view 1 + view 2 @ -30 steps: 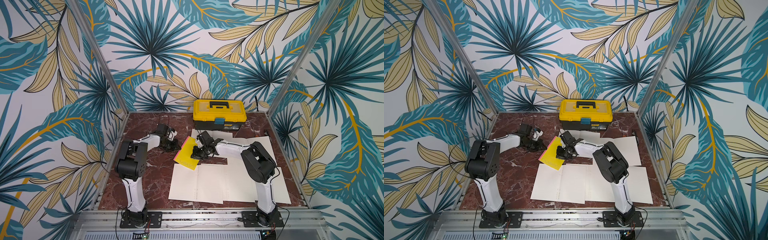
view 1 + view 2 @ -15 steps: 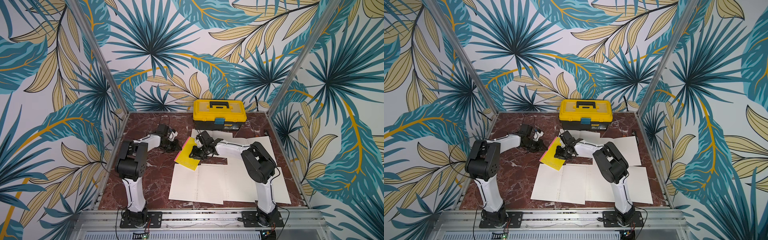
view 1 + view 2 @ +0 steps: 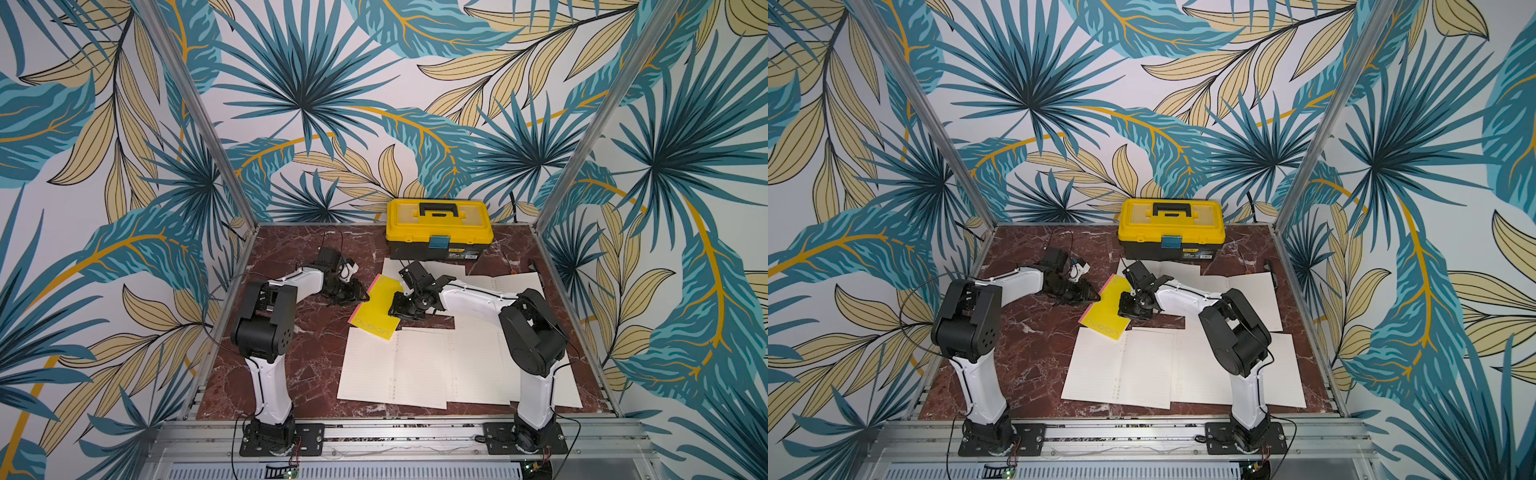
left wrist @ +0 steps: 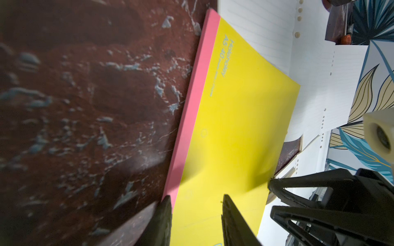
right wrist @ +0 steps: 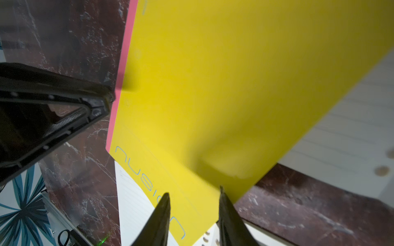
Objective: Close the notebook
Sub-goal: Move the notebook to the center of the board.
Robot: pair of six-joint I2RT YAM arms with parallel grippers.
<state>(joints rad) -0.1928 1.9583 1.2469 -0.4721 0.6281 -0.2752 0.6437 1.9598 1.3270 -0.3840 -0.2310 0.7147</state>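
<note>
Lying shut on the table (image 3: 307, 332), the notebook (image 3: 376, 307) shows its yellow cover, with a pink spine strip along one long side. In both top views it sits near the middle of the table, in front of the toolbox (image 3: 438, 226), and its near corner overlaps a loose sheet (image 3: 395, 365). More sheets (image 3: 478, 365) are spread over the table's right half.

The left gripper (image 3: 362, 294) is low at the spine edge and the right gripper (image 3: 394, 311) is low at the opposite edge — one on each side of the notebook.

In the left wrist view the left gripper (image 4: 197, 197) has its jaws apart. One finger (image 4: 164, 219) is at the spine strip and the other is over the cover, and nothing is pinched between them. The right wrist view shows the same for the right gripper (image 5: 194, 190) — jaws parted, cover visible in the gap, no grip on it. Whether any fingertip touches the cover cannot be told.
</note>
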